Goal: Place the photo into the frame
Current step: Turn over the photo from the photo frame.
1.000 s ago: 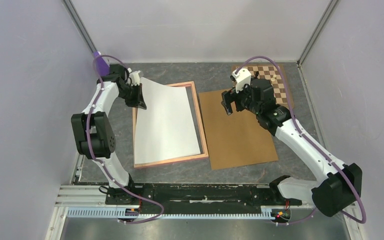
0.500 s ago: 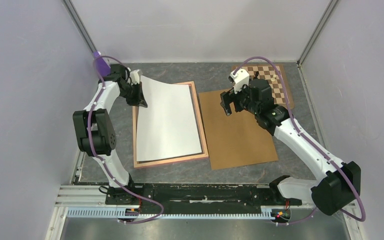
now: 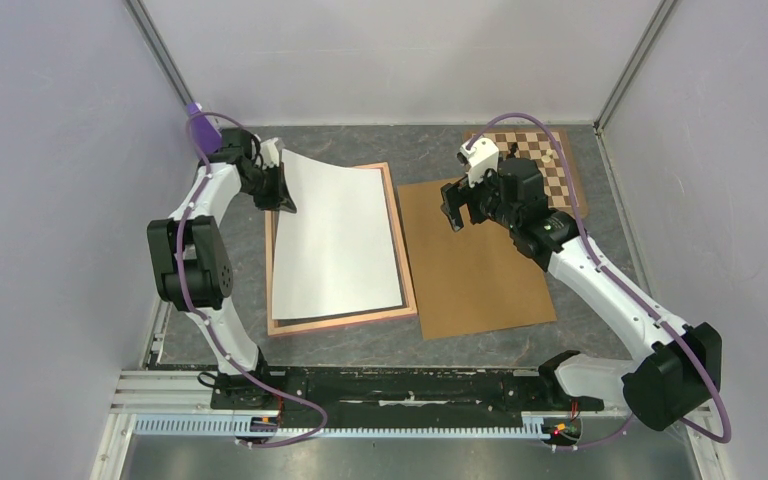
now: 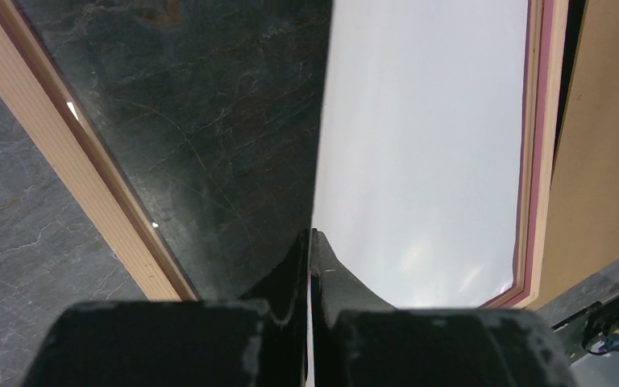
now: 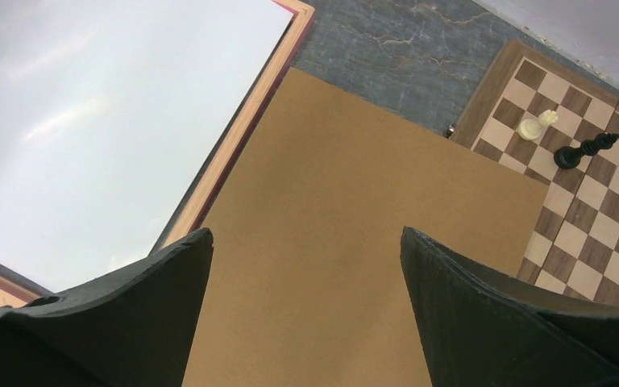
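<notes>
The photo [image 3: 335,240] shows only its white back and lies slanted over the frame [image 3: 341,322], its far-left corner lifted. My left gripper [image 3: 282,195] is shut on that corner, and the left wrist view shows the sheet [image 4: 427,145] edge-on between the closed fingers of the gripper [image 4: 312,242]. The frame's pale wood rim [image 4: 48,145] runs beside dark glass. My right gripper [image 3: 457,215] hangs open and empty over the brown backing board [image 3: 475,265]. In the right wrist view the gripper [image 5: 306,242] has only the board [image 5: 355,185] between its fingers, with the photo [image 5: 113,121] and frame edge [image 5: 250,121] to the left.
A brown-and-cream chessboard [image 3: 550,170] lies at the back right, partly under the right arm, with a few chess pieces [image 5: 584,151] on it. Grey walls close in the table on three sides. The arm bases and a rail line the near edge.
The left gripper has shifted slightly toward the far side with the corner. The photo has shifted slightly over the frame. The right gripper has barely moved.
</notes>
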`<control>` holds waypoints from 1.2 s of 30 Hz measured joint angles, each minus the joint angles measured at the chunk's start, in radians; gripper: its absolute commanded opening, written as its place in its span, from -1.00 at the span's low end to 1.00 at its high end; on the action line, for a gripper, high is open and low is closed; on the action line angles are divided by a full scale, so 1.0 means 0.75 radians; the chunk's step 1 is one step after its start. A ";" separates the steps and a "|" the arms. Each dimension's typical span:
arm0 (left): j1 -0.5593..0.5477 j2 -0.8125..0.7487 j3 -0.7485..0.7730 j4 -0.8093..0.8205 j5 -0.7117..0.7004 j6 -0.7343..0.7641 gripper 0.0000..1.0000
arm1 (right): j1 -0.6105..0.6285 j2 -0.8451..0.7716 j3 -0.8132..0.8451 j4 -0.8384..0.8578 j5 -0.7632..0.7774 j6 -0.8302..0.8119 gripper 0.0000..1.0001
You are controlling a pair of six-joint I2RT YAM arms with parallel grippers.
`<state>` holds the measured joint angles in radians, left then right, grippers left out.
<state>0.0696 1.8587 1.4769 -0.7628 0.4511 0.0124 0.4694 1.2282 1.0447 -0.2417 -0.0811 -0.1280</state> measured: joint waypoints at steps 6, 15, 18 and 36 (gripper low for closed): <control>-0.001 0.000 -0.054 0.062 -0.001 -0.023 -0.95 | 0.000 0.000 0.000 0.000 0.000 0.000 0.79; 0.000 0.000 -0.086 0.103 -0.005 -0.090 -0.95 | 0.000 0.000 0.000 0.000 0.000 0.001 0.79; 0.000 0.000 -0.086 0.110 -0.006 -0.090 -0.95 | 0.000 0.000 0.000 0.000 0.000 0.001 0.79; -0.001 0.000 -0.136 0.143 -0.054 -0.089 -0.91 | 0.000 0.000 0.000 0.000 0.000 0.000 0.79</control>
<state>0.0692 1.8587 1.3746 -0.6552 0.4103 -0.0544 0.4694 1.2282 1.0447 -0.2417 -0.0811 -0.1280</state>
